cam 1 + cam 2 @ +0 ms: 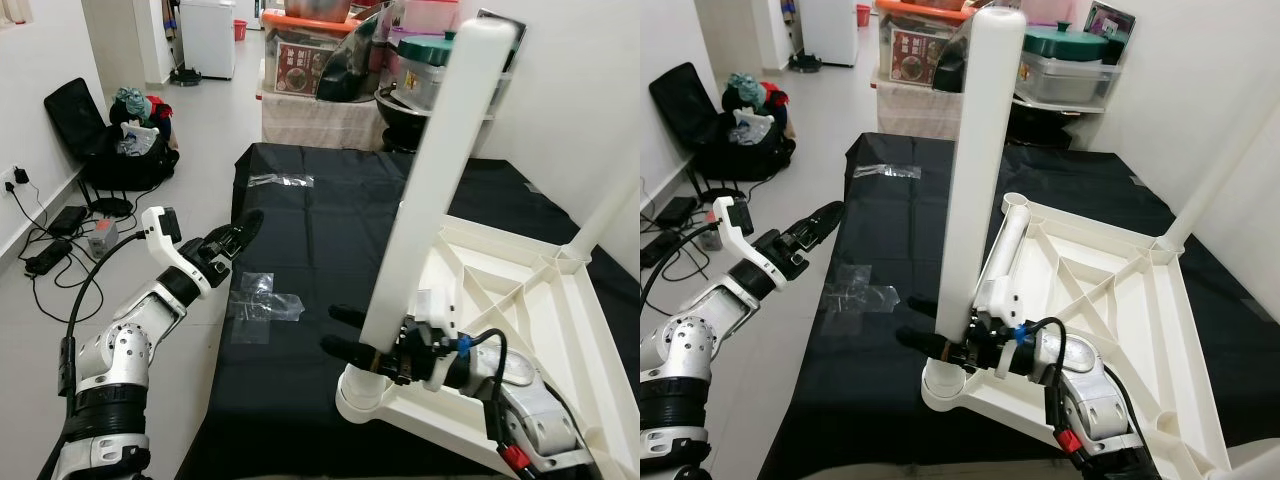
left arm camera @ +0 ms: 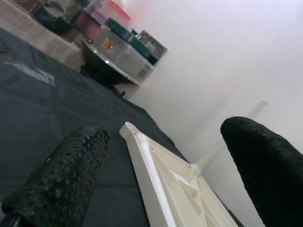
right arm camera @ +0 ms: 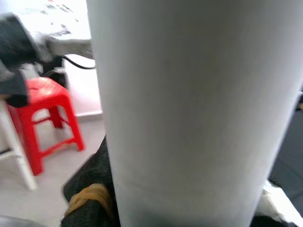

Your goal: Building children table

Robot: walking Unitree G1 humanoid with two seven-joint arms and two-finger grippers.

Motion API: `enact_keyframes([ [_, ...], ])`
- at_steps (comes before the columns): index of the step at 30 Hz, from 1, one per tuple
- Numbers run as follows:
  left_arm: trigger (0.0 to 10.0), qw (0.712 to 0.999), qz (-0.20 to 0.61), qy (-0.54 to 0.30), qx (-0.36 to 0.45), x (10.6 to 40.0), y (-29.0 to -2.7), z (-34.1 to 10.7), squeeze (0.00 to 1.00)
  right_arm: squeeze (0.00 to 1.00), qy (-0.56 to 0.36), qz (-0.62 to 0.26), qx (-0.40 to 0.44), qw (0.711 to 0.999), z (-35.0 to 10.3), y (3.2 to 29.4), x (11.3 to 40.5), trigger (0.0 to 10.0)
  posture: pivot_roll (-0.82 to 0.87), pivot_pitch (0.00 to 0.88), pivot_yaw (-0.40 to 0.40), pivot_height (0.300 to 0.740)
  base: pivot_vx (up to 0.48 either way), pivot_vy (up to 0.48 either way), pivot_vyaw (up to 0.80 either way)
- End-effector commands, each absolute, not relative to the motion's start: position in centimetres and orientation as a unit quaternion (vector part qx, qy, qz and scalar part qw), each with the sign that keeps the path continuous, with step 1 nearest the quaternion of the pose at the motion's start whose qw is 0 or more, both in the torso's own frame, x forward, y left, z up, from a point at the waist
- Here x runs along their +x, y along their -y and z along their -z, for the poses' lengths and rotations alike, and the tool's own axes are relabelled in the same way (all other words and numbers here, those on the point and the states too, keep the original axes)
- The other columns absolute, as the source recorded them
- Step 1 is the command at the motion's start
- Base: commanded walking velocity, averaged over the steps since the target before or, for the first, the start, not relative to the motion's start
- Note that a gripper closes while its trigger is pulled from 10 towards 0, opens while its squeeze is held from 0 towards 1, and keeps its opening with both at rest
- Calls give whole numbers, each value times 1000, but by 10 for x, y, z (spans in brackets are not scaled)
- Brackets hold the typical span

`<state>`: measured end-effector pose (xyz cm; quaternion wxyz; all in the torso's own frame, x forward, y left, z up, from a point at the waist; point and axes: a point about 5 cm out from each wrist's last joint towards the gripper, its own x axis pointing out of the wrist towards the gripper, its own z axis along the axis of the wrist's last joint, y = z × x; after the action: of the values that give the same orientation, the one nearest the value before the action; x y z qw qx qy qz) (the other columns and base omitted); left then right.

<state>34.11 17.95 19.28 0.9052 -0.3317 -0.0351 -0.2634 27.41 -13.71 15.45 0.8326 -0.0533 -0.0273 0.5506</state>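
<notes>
On the black cloth (image 1: 320, 250) that covers the work surface, the white children's table top (image 1: 520, 320) is lying upside down, ribs facing up. I am using it as my landmark. At its near corner, I am seeing the right gripper (image 1: 345, 332) gripping a white table leg (image 1: 430, 180) low on its length, its two black fingers closed around it on either side. The leg is standing a little tilted over the round corner socket (image 1: 362, 395). Another leg (image 1: 610, 200) is standing at the far corner of the table top. Off the table top's left side, over the edge of the cloth, I am holding the left gripper (image 1: 232, 238) in the air, fingers spread apart and empty. Strips of clear tape are stuck on the cloth between that gripper and the table top.
</notes>
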Motion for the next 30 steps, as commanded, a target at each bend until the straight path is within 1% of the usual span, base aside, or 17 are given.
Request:
enact_keyframes([
  [1,10000,902,267,26,-338,341,-178,-189,0,0,-76,-515,-54,852,-113,143,271,0,69,0,-107,740,0,0,0],
  [4,10000,902,266,24,-339,340,-178,-188,0,0,-86,-448,-36,889,-111,143,274,0,66,0,-106,740,0,0,0],
  [5,10000,902,265,24,-339,340,-179,-188,0,0,-86,-433,-36,897,-111,143,275,0,63,0,-103,740,0,0,0],
  [6,10000,902,265,24,-339,340,-179,-188,0,0,-86,-433,-36,897,-111,143,275,0,63,0,-103,740,0,0,0],
  [7,10000,902,264,24,-340,340,-179,-187,0,0,-88,-405,-38,909,-110,145,276,0,61,0,-102,740,0,0,0],
  [8,10000,902,264,24,-340,340,-179,-187,0,0,-88,-405,-38,909,-110,145,276,0,61,0,-102,740,0,0,0],
  [11,10000,902,263,23,-342,340,-180,-187,0,0,-96,-313,-6,945,-107,153,280,0,58,0,-100,740,0,0,0],
  [13,10000,902,263,23,-342,340,-180,-187,0,0,-96,-313,-6,945,-107,153,280,0,58,0,-100,740,0,0,0],
  [15,10000,901,263,23,-343,341,-179,-187,0,0,-105,-250,0,963,-103,159,284,0,54,0,-100,740,0,0,0],
  [16,10000,901,263,23,-343,341,-179,-187,0,0,-105,-250,0,963,-103,159,284,0,54,0,-100,740,0,0,0],
  [19,10000,901,263,23,-344,341,-178,-186,0,0,-108,-178,-11,978,-103,165,287,0,52,0,-99,740,0,0,0],
  [20,10000,901,263,23,-344,341,-178,-186,0,0,-108,-178,-11,978,-103,165,287,0,52,0,-99,740,0,0,0],
  [22,10000,901,262,22,-345,341,-178,-186,0,0,-108,-126,-8,986,-103,171,289,0,52,0,-100,740,0,0,0],
  [23,10000,901,262,22,-345,341,-178,-186,0,0,-108,-126,-8,986,-103,171,289,0,52,0,-100,740,0,0,0],
  [24,10000,902,260,22,-345,341,-178,-186,0,0,-104,-65,-4,992,-103,177,289,0,52,0,-101,740,0,0,0],
  [26,10000,902,260,22,-345,341,-178,-186,0,0,-104,-65,-4,992,-103,177,289,0,52,0,-101,740,0,0,0],
  [30,10000,904,256,23,-342,341,-179,-186,0,0,-89,23,-26,995,-104,185,285,0,52,0,-100,740,0,0,0],
])
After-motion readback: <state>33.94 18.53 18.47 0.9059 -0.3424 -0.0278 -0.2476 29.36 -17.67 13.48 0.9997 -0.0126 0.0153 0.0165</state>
